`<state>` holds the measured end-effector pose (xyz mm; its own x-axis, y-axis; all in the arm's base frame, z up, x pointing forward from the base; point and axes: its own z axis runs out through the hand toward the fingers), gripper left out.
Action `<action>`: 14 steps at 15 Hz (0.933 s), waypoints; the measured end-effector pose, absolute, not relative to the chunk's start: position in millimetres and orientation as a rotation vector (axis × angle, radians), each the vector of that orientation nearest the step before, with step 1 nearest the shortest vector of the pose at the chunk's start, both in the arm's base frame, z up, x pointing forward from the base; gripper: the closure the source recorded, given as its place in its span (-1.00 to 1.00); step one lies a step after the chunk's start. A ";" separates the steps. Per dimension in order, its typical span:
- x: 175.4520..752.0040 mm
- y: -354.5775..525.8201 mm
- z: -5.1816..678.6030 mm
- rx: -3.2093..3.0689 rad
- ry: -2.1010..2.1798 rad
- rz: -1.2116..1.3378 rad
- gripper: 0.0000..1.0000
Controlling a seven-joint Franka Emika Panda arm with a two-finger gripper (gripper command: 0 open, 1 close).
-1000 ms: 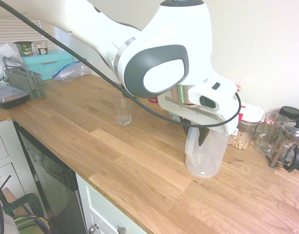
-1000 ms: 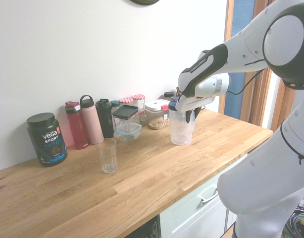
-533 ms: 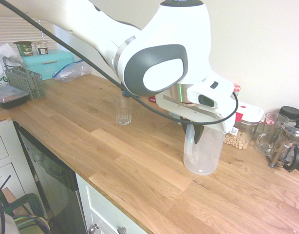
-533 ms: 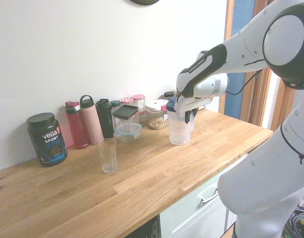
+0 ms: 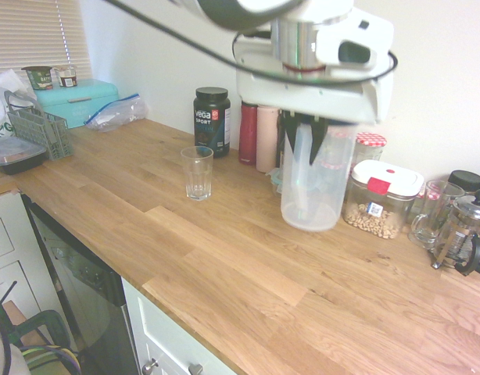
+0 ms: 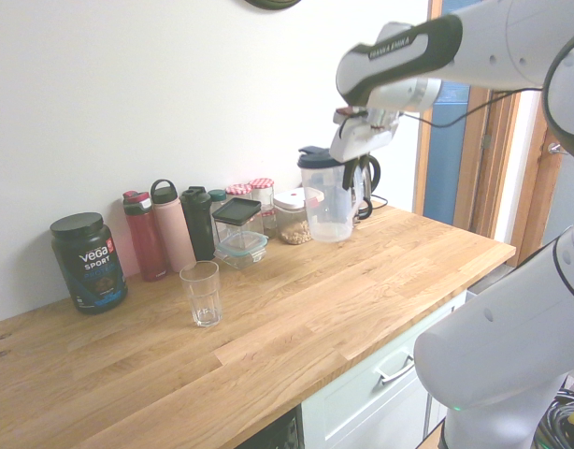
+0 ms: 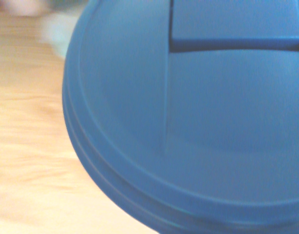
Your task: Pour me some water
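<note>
The white arm's two-finger gripper is clamped tight on the handle side of the tall frosted plastic jug with a blue lid, holding it clear of the pale wooden countertop with its base in the air and the body close to upright. The water cannot be made out through the cloudy wall in either exterior view (it would be inside the jug, if anywhere). In the wrist view the blue lid fills nearly the whole frame, blurred, with a raised flap at one edge and a strip of wood grain beside it. The small clear ribbed drinking glass stands upright and empty on the counter, well apart from the jug and nearer the counter's front edge than the row along the wall. That row holds a black tub labelled Vega Sport, a dark red bottle, a pink bottle, a black bottle and a clear canister of nuts with a white lid, which sits just beside the lifted jug in the first exterior view.
</note>
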<state>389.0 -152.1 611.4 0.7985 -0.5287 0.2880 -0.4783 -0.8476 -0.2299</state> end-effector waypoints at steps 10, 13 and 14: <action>500.9 -1.3 619.2 -3.105 0.014 -0.083 1.00; 503.3 35.3 609.6 -3.204 -0.210 0.037 1.00; 502.2 41.7 608.1 -3.237 -0.286 0.066 1.00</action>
<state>502.2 41.7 608.1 0.9837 0.1727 -0.0497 0.1771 -0.9786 0.1046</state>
